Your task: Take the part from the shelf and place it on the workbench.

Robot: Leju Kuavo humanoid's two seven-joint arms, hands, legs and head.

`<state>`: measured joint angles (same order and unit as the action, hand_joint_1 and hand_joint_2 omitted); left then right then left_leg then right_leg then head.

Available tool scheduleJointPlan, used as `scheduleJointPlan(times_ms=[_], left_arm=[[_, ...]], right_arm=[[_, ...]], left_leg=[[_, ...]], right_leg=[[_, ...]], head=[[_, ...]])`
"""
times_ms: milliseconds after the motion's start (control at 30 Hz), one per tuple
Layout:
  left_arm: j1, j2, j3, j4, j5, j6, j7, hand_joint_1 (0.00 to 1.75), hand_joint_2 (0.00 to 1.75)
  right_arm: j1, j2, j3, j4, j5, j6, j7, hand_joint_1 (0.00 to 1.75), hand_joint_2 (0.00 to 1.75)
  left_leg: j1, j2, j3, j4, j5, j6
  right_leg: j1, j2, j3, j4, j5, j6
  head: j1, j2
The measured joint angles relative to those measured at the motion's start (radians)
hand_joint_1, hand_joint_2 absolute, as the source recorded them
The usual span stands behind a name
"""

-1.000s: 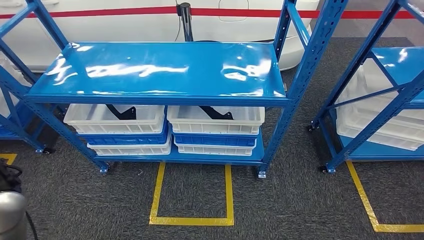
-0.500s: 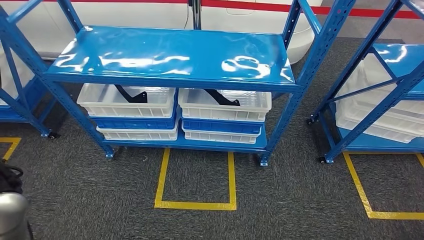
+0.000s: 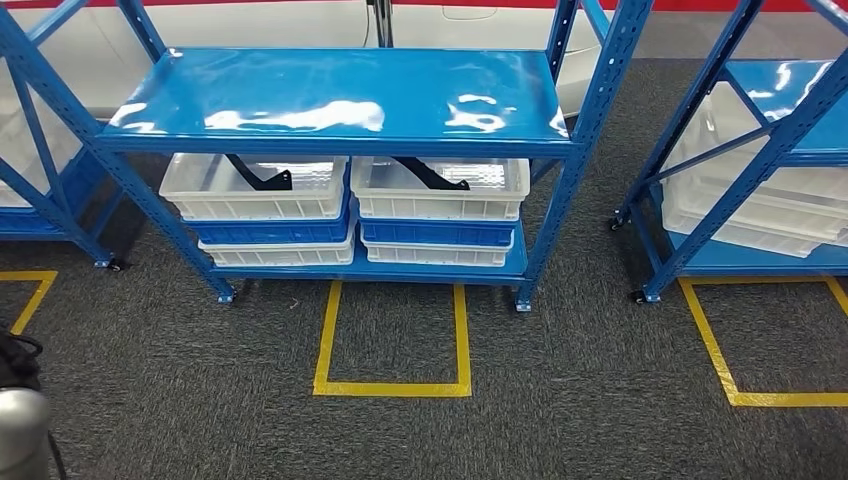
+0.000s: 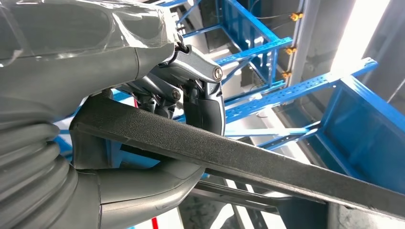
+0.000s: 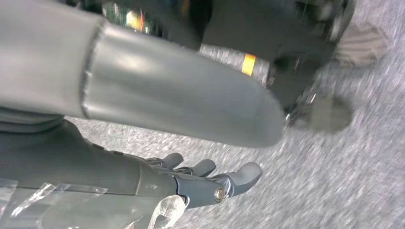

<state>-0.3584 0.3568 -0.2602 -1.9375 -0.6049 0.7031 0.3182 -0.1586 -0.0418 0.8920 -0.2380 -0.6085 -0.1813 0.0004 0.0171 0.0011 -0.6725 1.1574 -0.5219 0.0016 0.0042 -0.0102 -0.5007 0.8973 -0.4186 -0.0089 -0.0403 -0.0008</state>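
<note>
In the left wrist view my left hand (image 4: 191, 95) grips a long black textured part (image 4: 248, 162), thumb under it and fingers over it. Seen in the right wrist view, my right hand (image 5: 205, 183) hangs above the grey carpet with its fingers stretched out and nothing in it. The blue shelf (image 3: 340, 100) stands ahead in the head view. On its lower level, two stacks of bins each end in a white bin (image 3: 255, 200) (image 3: 440, 195), and each of those holds a black part (image 3: 258, 175) (image 3: 432, 173). My silver left arm (image 3: 22, 435) shows at the lower left corner.
A yellow taped square (image 3: 395, 388) marks the carpet in front of the shelf. A second blue shelf (image 3: 760, 150) with white bins stands to the right, with another yellow outline (image 3: 730, 385) before it. A third shelf frame (image 3: 40, 150) is at the left.
The whole picture has shifted: the shelf now sits higher and a little smaller in the head view, so the camera has moved. The bins and their parts lie as before.
</note>
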Motion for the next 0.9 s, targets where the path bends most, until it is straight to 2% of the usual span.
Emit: scheduleJointPlan(times_ms=[33,67,100,133,167,200,233,267,300,333,367,400,433,500,533,567,600,633,667,700,733,767,800,867,900], left_arm=[[0.002,0.002,0.000,-0.001,0.000,0.000,0.004,1.75,1.75],[0.003,0.004,0.000,-0.001,-0.001,0.000,0.007,1.75,1.75],[0.004,0.005,0.000,-0.001,-0.001,0.000,0.009,1.75,1.75],[0.004,0.007,0.000,-0.002,0.000,0.000,0.010,1.75,1.75],[0.004,0.008,0.000,-0.003,0.002,0.000,0.010,1.75,1.75],[0.004,0.009,0.000,-0.005,0.003,0.000,0.009,1.75,1.75],[0.005,0.009,0.000,-0.006,0.005,0.000,0.009,1.75,1.75],[0.006,0.009,0.000,-0.007,0.007,0.000,0.008,1.75,1.75],[0.008,0.010,-0.001,-0.008,0.008,0.000,0.008,1.75,1.75],[0.010,0.010,-0.001,-0.008,0.009,0.000,0.008,1.75,1.75],[0.010,0.010,-0.001,-0.008,0.012,0.000,0.007,1.75,1.75],[0.010,0.010,-0.002,-0.009,0.016,0.000,0.007,1.75,1.75],[0.010,0.010,-0.002,-0.009,0.019,0.000,0.007,1.75,1.75],[0.011,0.010,-0.003,-0.009,0.022,-0.001,0.007,1.75,1.75],[0.011,0.010,-0.003,-0.009,0.022,-0.001,0.007,1.75,1.75],[0.011,0.010,-0.003,-0.009,0.022,-0.001,0.007,1.75,1.75],[0.012,0.010,-0.004,-0.009,0.023,-0.001,0.007,1.75,1.75],[0.012,0.010,-0.004,-0.009,0.024,-0.001,0.007,1.75,1.75],[0.012,0.010,-0.004,-0.009,0.025,-0.001,0.007,1.75,1.75],[0.012,0.010,-0.004,-0.010,0.027,-0.001,0.007,1.75,1.75],[0.013,0.010,-0.003,-0.010,0.031,-0.001,0.007,1.75,1.75],[0.014,0.010,-0.003,-0.011,0.036,-0.001,0.006,1.75,1.75],[0.014,0.010,-0.002,-0.011,0.043,0.000,0.006,1.75,1.75],[0.016,0.009,-0.002,-0.011,0.054,0.000,0.005,1.75,1.75],[0.017,0.010,-0.002,-0.011,0.057,0.000,0.004,1.75,1.75]], right_arm=[[0.001,0.000,0.000,0.000,0.000,-0.003,-0.001,0.00,0.00],[0.001,0.001,0.000,0.000,0.000,-0.006,-0.001,0.00,0.00],[0.001,0.001,0.000,0.000,0.000,-0.009,-0.001,0.00,0.00],[0.001,0.003,0.000,0.000,0.000,-0.012,-0.001,0.00,0.00],[0.001,0.003,0.000,0.000,0.000,-0.016,-0.001,0.00,0.00],[0.001,0.004,0.000,0.000,0.000,-0.018,-0.001,0.00,0.00],[0.001,0.005,0.000,0.000,0.000,-0.021,-0.001,0.00,0.00],[0.001,0.005,0.000,0.000,0.001,-0.022,-0.001,0.00,0.00],[0.002,0.005,0.000,0.000,0.001,-0.023,-0.001,0.00,0.00],[0.004,0.005,0.000,0.001,0.002,-0.024,0.000,0.00,0.00],[0.006,0.005,0.000,0.001,0.002,-0.025,0.000,0.00,0.00],[0.007,0.005,0.000,0.002,0.002,-0.026,0.000,0.00,0.00],[0.008,0.005,0.000,0.002,0.003,-0.026,0.001,0.00,0.00],[0.008,0.005,0.000,0.002,0.004,-0.027,0.002,0.00,0.00],[0.008,0.006,0.000,0.002,0.005,-0.027,0.002,0.00,0.00],[0.008,0.006,0.000,0.002,0.006,-0.027,0.003,0.00,0.00],[0.008,0.006,0.000,0.002,0.006,-0.027,0.002,0.00,0.00],[0.007,0.006,0.000,0.002,0.006,-0.027,0.002,0.00,0.00],[0.006,0.006,0.000,0.002,0.006,-0.028,0.002,0.00,0.00],[0.004,0.005,0.000,0.002,0.006,-0.028,0.002,0.00,0.00],[0.003,0.004,0.000,0.002,0.006,-0.029,0.002,0.00,0.00],[0.002,0.003,0.000,0.002,0.006,-0.030,0.002,0.00,0.00],[0.002,0.003,0.000,0.002,0.007,-0.030,0.003,0.00,0.00],[0.002,0.005,0.000,0.002,0.008,-0.031,0.003,0.00,0.00],[0.002,0.006,0.000,0.002,0.008,-0.032,0.003,0.00,0.00]], left_leg=[[0.003,0.000,-0.011,0.061,-0.020,-0.006],[0.006,0.000,-0.008,0.094,-0.016,-0.013],[0.009,0.000,0.011,0.089,0.008,-0.018],[0.013,0.000,0.047,0.047,0.039,-0.024],[0.017,0.001,0.095,-0.020,0.059,-0.030],[0.017,-0.001,0.144,-0.095,0.063,-0.033],[0.016,-0.002,0.179,-0.155,0.057,-0.030],[0.013,-0.003,0.196,-0.190,0.046,-0.024],[0.008,-0.004,0.198,-0.203,0.043,-0.014],[0.008,-0.002,0.187,-0.201,0.048,-0.002],[0.009,-0.001,0.177,-0.201,0.057,0.009],[0.010,0.000,0.165,-0.201,0.068,0.020],[0.012,0.002,0.152,-0.201,0.081,0.030],[0.010,0.002,0.126,-0.201,0.105,0.039],[0.008,0.002,0.112,-0.200,0.116,0.039],[0.007,0.002,0.098,-0.200,0.127,0.038],[0.006,0.002,0.084,-0.200,0.139,0.037],[0.005,0.002,0.071,-0.200,0.149,0.035],[0.005,0.001,0.061,-0.199,0.159,0.033],[0.004,0.001,0.053,-0.199,0.167,0.029],[0.004,0.002,0.048,-0.199,0.175,0.023],[0.004,0.002,0.046,-0.201,0.183,0.017],[0.005,0.004,0.046,-0.204,0.192,0.009],[0.009,0.005,0.044,-0.208,0.203,-0.004],[0.010,0.004,0.038,-0.198,0.189,-0.009]], right_leg=[[-0.001,-0.001,-0.013,0.003,0.009,0.001],[-0.002,-0.002,-0.028,0.007,0.017,0.004],[-0.005,-0.002,-0.044,0.013,0.024,0.008],[-0.009,-0.002,-0.059,0.022,0.030,0.013],[-0.011,-0.001,-0.075,0.033,0.035,0.018],[-0.012,-0.001,-0.089,0.045,0.038,0.023],[-0.012,0.000,-0.101,0.055,0.043,0.029],[-0.010,0.001,-0.111,0.062,0.050,0.035],[-0.010,0.002,-0.117,0.064,0.058,0.041],[-0.010,0.002,-0.123,0.064,0.066,0.047],[-0.012,0.002,-0.131,0.069,0.059,0.052],[-0.013,0.003,-0.142,0.090,0.031,0.057],[-0.015,0.004,-0.156,0.130,-0.014,0.062],[-0.016,0.005,-0.188,0.263,-0.121,0.069],[-0.016,0.005,-0.197,0.326,-0.149,0.070],[-0.016,0.005,-0.195,0.367,-0.151,0.070],[-0.016,0.005,-0.177,0.373,-0.131,0.068],[-0.015,0.006,-0.141,0.344,-0.101,0.064],[-0.014,0.008,-0.091,0.284,-0.076,0.058],[-0.011,0.010,-0.029,0.200,-0.071,0.050],[-0.007,0.012,0.025,0.121,-0.080,0.044],[-0.003,0.014,0.063,0.062,-0.094,0.038],[0.002,0.014,0.081,0.028,-0.105,0.033],[0.002,0.013,0.075,0.018,-0.092,0.022],[0.000,0.012,0.068,0.017,-0.082,0.015]], head=[[0.000,0.000],[0.000,0.000],[0.000,0.000],[0.000,0.000],[-0.001,0.000],[-0.001,0.000],[-0.001,0.000],[-0.001,0.000],[0.000,0.000],[0.000,0.000],[0.000,0.000],[0.001,0.000],[0.002,0.000],[0.004,0.000],[0.005,0.000],[0.005,0.000],[0.005,0.000],[0.006,0.000],[0.005,0.000],[0.006,0.000],[0.005,0.000],[0.005,0.000],[0.005,0.000],[0.006,0.000],[0.004,0.000]])
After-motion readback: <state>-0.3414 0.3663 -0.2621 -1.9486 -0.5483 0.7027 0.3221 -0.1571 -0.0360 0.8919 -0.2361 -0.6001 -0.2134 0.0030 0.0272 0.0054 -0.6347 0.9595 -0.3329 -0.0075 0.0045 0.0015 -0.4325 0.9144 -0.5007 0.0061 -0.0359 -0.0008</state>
